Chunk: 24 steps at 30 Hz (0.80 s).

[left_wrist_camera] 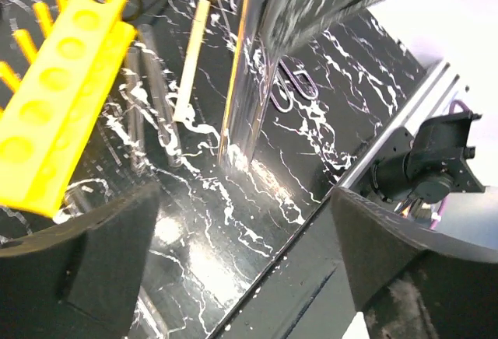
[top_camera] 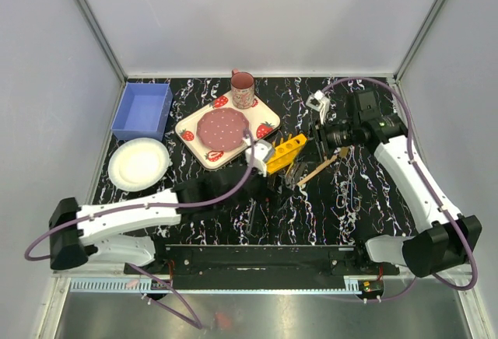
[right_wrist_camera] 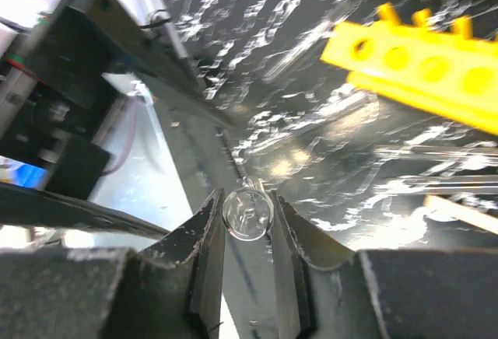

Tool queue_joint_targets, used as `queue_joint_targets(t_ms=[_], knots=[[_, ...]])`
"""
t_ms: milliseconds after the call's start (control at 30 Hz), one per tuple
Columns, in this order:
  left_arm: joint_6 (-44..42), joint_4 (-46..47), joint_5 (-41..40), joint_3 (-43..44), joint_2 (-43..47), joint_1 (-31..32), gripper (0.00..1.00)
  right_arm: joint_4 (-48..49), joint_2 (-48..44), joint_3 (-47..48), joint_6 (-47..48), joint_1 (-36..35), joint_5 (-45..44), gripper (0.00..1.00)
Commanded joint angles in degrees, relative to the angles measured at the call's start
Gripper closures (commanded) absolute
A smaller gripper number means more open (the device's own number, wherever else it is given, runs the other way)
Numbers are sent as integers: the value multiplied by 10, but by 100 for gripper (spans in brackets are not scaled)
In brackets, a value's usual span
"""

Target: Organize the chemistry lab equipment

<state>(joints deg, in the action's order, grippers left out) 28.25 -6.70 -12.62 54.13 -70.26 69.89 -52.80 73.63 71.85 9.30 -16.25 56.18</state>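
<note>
Black marbled table (top_camera: 366,199), walled in white on three sides, with two robot arms bolted along its near edge. From the near left, the left gripper (top_camera: 261,155) reaches to the centre and hangs well above the tabletop with its fingers (left_wrist_camera: 85,261) spread wide and nothing between them. Just beside it lies the yellow rack (top_camera: 285,151), its row of round holes facing up and showing empty in the left wrist view. Slim clear tubes (top_camera: 296,174) and a wooden-handled brush (top_camera: 320,169) rest on the table just right of the rack. The right gripper (right_wrist_camera: 247,199) comes in from the far right and pinches a clear tube (right_wrist_camera: 247,216) between its two fingers (seen end-on, a glassy ring); the left wrist view shows this tube standing steeply over the table near the brush handle. At left sits a white paper plate (top_camera: 138,163). Behind the rack are a strawberry plate (top_camera: 257,112) and, at the far edge, a pink mug (top_camera: 242,89) and a blue bin (top_camera: 142,111).
</note>
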Motion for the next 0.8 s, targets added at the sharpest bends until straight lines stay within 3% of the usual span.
queue_joint_targets(t_ms=[0,200,367,500,767], knots=[[29,-16,-83,-54,124,-12,1,31,20,61,58,-4,-125,83],[101,-153,-82,-163,325,-99,1,100,85,93,71,-4,-202,83],[179,-238,-69,-230,436,-160,1,158,136,117,59,-4,-245,82],[208,-254,-53,-270,469,-170,1,183,160,134,67,-4,-294,82],[210,-268,-60,-272,444,-170,1,229,184,117,98,-4,-357,81]])
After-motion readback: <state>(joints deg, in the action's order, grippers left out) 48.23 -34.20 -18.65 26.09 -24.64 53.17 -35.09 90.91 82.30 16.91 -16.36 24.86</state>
